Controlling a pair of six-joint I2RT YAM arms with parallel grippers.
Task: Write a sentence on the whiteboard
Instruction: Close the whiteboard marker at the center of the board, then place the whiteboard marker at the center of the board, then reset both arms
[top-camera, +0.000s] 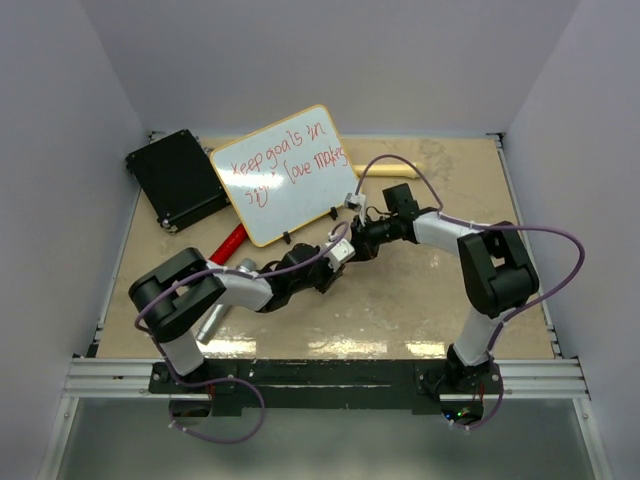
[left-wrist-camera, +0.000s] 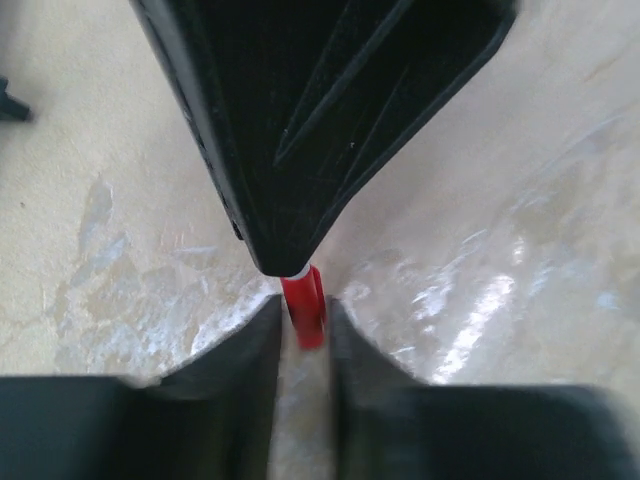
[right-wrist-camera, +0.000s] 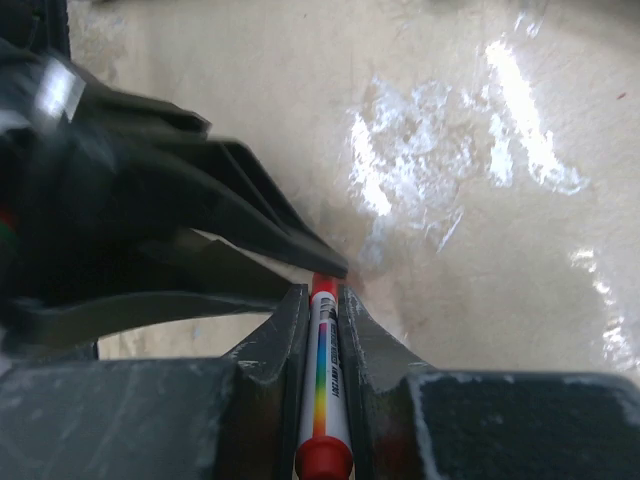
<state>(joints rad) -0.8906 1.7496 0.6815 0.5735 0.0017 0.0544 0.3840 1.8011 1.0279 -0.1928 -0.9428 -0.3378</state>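
- The right gripper (right-wrist-camera: 322, 295) is clamped tight on a marker (right-wrist-camera: 322, 385), a white barrel with a rainbow stripe and red at both ends, lying lengthwise between its two fingers.
- The left gripper (left-wrist-camera: 303, 305) comes in nose to nose with it. Its jaws are nearly closed, one on each side of the marker's red end (left-wrist-camera: 305, 320), and are opening around it.
- From overhead, both arms reach inward and the two grippers meet near the middle of the table (top-camera: 400, 300), just in front of the near edge of the whiteboard (top-camera: 280, 215).
- The whiteboard sits toward the far left of the table, turned at an angle, with small black feet showing along its near edge.
- The sentence (top-camera: 285, 160) is on it in red, in two lines across the upper part. The first line reads "Keep goals in"; I can only partly make out the second.
- A black case (top-camera: 178, 178) lies just beside the board's left corner.
- A red stick-shaped thing (top-camera: 230, 243) pokes out by the board's near corner.
- A pale yellow bar (top-camera: 385, 170) lies behind its right side.
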